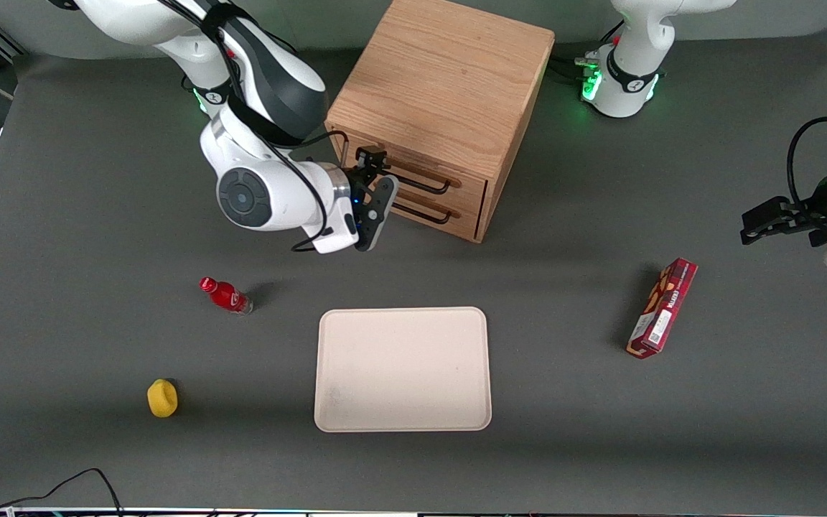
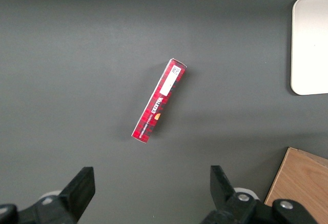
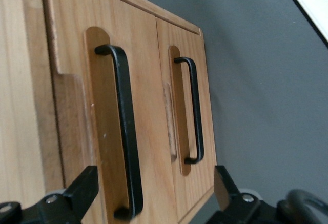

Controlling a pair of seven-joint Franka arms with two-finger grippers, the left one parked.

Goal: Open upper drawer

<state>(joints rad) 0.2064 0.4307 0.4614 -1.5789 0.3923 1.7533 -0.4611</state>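
The light oak cabinet (image 1: 442, 79) stands at the back middle of the table. The upper drawer (image 1: 467, 181) is closed, flush with the cabinet front, and has a black bar handle (image 1: 424, 186). The twin lower drawer (image 1: 465, 217) sits under it. My right gripper (image 1: 382, 190) is open, just in front of the drawer fronts, at the working arm's end of the handles. In the right wrist view my gripper (image 3: 154, 196) is open, and the upper drawer's handle (image 3: 125, 131) lies between its fingers (image 3: 84, 185), untouched. The lower handle (image 3: 195, 111) is farther off.
A cream tray (image 1: 403, 370) lies nearer the front camera than the cabinet. A red bottle (image 1: 225, 295) and a yellow object (image 1: 162, 398) lie toward the working arm's end. A red box (image 1: 662, 309) lies toward the parked arm's end and also shows in the left wrist view (image 2: 160, 100).
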